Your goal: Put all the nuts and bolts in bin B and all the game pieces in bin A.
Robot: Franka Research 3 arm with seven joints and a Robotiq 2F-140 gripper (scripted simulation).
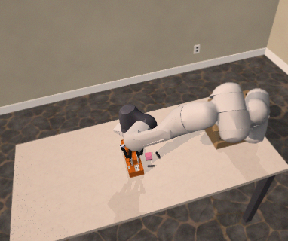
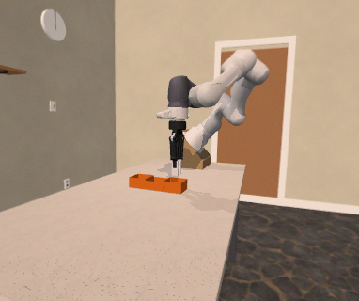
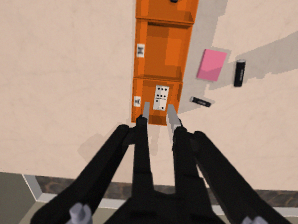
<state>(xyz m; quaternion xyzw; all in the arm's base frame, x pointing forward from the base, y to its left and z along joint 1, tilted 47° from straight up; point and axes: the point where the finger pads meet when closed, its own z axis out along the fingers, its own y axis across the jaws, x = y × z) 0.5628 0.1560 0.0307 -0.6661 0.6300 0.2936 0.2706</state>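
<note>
The arm point(image 1: 194, 120) is made of smooth, rounded white links, with a dark grey cap at the wrist above a flat white flange. The gripper point(image 3: 158, 113) is black, with slim linkage bars ending in thin pale grey fingers
</note>
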